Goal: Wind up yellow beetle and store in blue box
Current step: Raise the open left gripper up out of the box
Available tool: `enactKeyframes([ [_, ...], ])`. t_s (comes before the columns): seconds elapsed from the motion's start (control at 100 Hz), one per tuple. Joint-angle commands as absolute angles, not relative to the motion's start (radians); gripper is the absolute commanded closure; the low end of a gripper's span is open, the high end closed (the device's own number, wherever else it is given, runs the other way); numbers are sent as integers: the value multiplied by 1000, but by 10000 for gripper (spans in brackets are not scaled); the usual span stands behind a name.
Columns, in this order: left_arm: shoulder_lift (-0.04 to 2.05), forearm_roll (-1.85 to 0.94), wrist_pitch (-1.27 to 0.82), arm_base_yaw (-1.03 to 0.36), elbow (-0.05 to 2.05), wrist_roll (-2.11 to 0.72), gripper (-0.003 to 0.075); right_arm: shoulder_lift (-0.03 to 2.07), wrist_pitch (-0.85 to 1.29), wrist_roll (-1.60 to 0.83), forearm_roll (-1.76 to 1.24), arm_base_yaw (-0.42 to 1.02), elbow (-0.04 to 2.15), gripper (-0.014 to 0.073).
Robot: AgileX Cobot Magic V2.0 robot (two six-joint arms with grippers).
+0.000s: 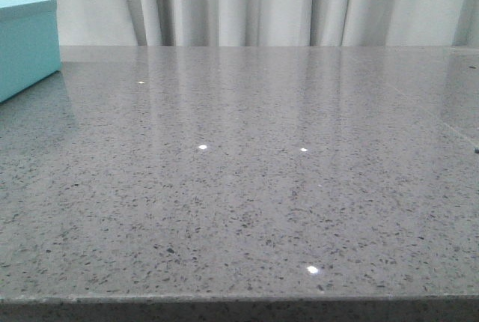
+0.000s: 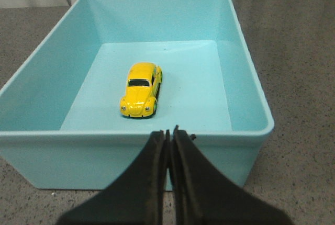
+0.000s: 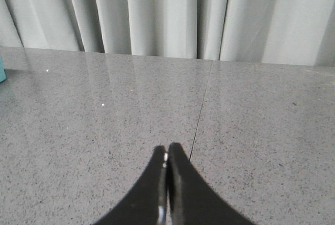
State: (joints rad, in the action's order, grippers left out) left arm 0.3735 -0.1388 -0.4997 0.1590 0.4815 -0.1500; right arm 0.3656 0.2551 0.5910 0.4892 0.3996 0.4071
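Observation:
The yellow beetle (image 2: 140,89) stands on its wheels on the floor of the open blue box (image 2: 250,73), near the middle, its front toward the camera in the left wrist view. My left gripper (image 2: 169,132) is shut and empty, just outside the box's near wall. The blue box also shows at the far left edge of the front view (image 1: 26,45). My right gripper (image 3: 166,149) is shut and empty over bare grey countertop. Neither gripper shows in the front view.
A grey speckled stone countertop (image 1: 247,180) runs back to pale curtains (image 1: 247,0). Its front edge lies along the bottom of the front view. A thin seam (image 3: 201,99) crosses the counter in the right wrist view.

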Motion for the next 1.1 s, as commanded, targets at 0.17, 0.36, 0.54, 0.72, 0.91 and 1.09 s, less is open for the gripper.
enactKeyframes([
  [0.17,242,-183,-420,159,384,-151,738,304,154,583,517,397,363,653],
  [0.36,225,-184,-472,157,375,-151,738,304,166,583,517,397,363,653],
  [0.54,225,-184,-472,157,375,-151,738,304,168,583,517,397,363,653],
  [0.72,225,-184,-472,157,375,-151,738,304,168,583,517,397,363,653],
  [0.91,225,-185,-472,157,375,-151,738,304,168,583,517,397,363,653],
  [1.09,195,-113,-436,157,362,-151,738,304,168,583,517,397,363,653],
])
